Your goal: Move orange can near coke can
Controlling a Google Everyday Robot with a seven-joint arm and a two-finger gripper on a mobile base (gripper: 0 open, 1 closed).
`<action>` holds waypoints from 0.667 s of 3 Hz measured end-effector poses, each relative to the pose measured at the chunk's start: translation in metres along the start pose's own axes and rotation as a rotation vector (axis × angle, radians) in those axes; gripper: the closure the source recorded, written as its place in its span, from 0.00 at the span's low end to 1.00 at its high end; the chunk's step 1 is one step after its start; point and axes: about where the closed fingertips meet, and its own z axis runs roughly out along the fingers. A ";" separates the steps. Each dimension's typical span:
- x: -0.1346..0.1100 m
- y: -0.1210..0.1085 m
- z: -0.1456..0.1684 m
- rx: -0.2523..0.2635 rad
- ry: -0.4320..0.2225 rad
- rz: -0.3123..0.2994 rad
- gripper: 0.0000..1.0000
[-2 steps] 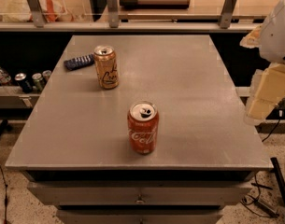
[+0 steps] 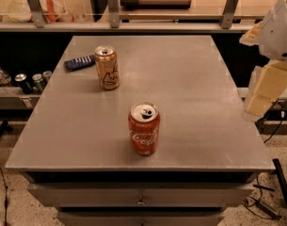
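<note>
The orange can [image 2: 107,68] is golden-orange with dark script and stands upright at the back left of the grey table [image 2: 195,93]. The coke can [image 2: 144,129] is red-orange with white script and stands upright near the table's front edge, at the middle. The two cans stand well apart. My gripper [image 2: 264,95] hangs at the right edge of the view, beyond the table's right side, level with the coke can's row and far from both cans. It holds nothing that I can see.
A dark blue flat packet [image 2: 80,62] lies just left of the orange can. Several cans and a bottle [image 2: 21,80] stand on a low shelf left of the table. A railing with posts [image 2: 113,6] runs behind the table. A drawer front [image 2: 140,197] sits below the table top.
</note>
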 end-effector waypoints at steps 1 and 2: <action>-0.014 -0.017 0.013 -0.003 -0.055 -0.026 0.00; -0.033 -0.035 0.032 -0.022 -0.150 -0.031 0.00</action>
